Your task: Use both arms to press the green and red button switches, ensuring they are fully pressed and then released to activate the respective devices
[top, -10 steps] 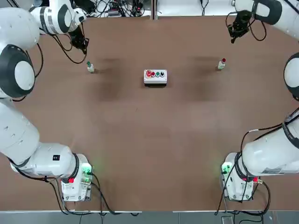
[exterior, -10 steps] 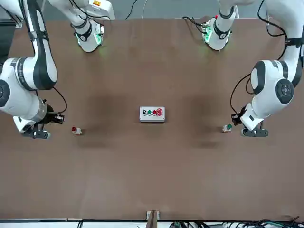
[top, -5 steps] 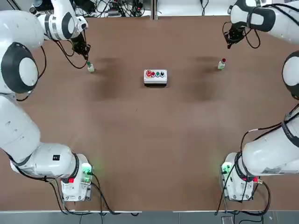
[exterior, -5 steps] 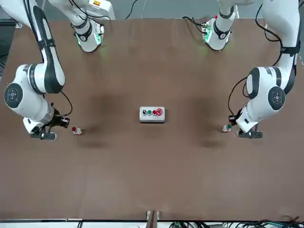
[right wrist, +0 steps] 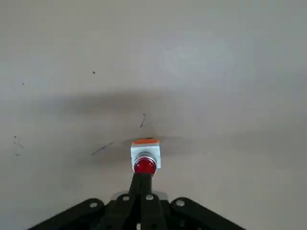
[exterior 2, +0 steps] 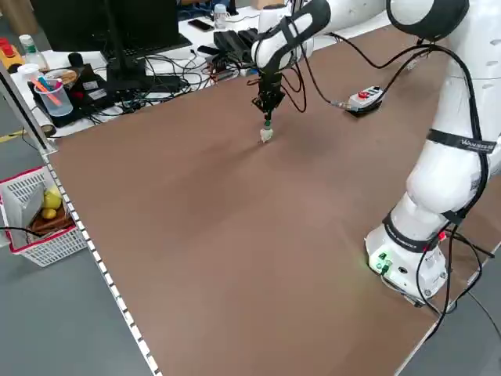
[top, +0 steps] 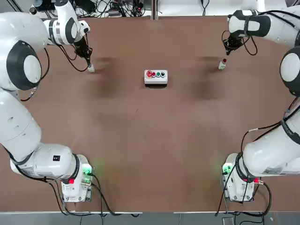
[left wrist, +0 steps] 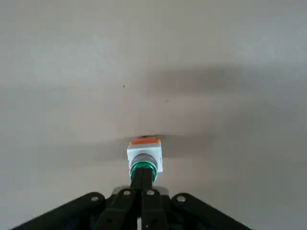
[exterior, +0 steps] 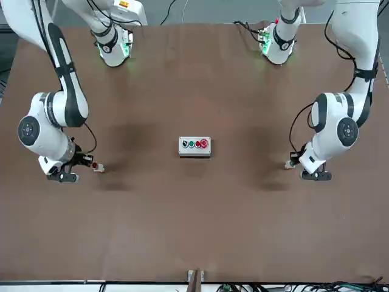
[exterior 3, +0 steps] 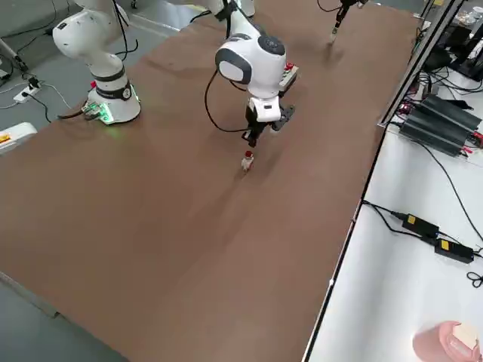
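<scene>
Both end effectors have closed in, left end effector (left wrist: pixel 142 184) narrow-fingered on the green switch (left wrist: pixel 144 158), right end effector (right wrist: pixel 142 184) likewise on the red switch (right wrist: pixel 145 157), on the brown bench (top: pixel 150 140) beside a cable-strewn desk (exterior 2: pixel 156 63).

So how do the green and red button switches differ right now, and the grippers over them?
The green button switch stands on the table's left side, the red button switch on its right. The left gripper, fingers shut, appears to touch the green cap; the right gripper, also shut, looks just short of the red cap. Both switches are upright pale stubs.
</scene>
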You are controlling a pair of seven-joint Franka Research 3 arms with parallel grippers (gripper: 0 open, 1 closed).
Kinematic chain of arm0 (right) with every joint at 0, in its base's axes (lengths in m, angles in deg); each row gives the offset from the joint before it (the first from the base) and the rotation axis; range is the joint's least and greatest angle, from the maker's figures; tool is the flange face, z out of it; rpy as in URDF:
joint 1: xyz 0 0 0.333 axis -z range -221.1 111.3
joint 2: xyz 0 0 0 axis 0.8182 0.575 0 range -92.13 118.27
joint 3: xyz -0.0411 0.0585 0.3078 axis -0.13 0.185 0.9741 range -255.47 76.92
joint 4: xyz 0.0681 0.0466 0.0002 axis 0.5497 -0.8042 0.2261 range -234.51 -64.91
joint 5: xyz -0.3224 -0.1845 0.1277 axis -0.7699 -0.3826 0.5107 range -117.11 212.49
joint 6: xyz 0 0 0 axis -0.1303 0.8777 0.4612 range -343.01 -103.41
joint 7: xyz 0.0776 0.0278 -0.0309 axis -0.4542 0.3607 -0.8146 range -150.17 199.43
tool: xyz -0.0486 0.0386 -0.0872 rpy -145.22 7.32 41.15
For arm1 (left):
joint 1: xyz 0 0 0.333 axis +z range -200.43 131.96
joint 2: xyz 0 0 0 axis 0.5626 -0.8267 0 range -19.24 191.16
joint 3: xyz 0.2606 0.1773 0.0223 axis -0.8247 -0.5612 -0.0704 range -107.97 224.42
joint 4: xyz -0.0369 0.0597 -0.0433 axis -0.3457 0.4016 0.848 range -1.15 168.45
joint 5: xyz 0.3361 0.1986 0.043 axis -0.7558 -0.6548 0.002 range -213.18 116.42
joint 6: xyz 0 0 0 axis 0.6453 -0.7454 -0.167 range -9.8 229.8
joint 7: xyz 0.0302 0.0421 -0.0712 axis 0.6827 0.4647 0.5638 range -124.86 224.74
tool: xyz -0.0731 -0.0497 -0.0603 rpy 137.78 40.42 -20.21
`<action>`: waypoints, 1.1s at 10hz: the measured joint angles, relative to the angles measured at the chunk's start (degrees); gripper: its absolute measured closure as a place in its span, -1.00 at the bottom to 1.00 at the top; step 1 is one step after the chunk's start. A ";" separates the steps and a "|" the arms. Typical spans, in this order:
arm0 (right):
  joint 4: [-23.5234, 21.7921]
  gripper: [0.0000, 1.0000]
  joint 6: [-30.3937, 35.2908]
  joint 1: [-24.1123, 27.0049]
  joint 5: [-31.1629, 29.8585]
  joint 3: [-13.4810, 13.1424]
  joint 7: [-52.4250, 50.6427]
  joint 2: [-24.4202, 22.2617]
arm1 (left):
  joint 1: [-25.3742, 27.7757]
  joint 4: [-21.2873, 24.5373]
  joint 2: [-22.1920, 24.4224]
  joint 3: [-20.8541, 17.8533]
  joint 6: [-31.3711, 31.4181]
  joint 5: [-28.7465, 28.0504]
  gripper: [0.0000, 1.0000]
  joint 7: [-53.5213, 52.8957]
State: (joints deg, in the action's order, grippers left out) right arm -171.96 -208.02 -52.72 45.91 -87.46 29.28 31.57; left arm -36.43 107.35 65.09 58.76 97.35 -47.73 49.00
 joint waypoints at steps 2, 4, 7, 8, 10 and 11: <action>-1.13 0.98 -1.89 0.21 -0.01 -0.04 -0.46 0.06 | 0.00 0.18 -0.23 0.00 0.06 0.00 0.98 0.00; -1.81 0.98 -3.60 0.21 -0.01 -0.02 -0.51 0.66 | 0.00 0.42 -0.23 0.00 0.06 0.00 0.98 0.00; -1.84 0.98 -4.77 0.20 -0.01 0.00 -0.57 2.16 | -0.01 0.45 -0.23 0.01 0.06 0.00 0.98 0.02; -1.84 0.98 -5.02 0.20 -0.01 0.00 -0.57 2.49 | -0.01 0.46 -0.23 0.01 0.12 0.00 0.98 0.02; -1.84 0.98 -5.27 0.19 -0.02 0.03 -0.58 2.74 | -0.02 0.48 -0.26 0.01 0.63 0.00 0.98 0.02; -1.84 0.98 -5.42 0.19 -0.02 0.03 -0.58 2.74 | -0.02 0.51 -0.31 0.01 0.94 0.00 0.98 0.03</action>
State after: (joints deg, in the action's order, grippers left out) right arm -173.80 -213.44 -52.53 45.89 -87.43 28.70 34.32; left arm -36.45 107.86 64.78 58.77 98.29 -47.73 49.03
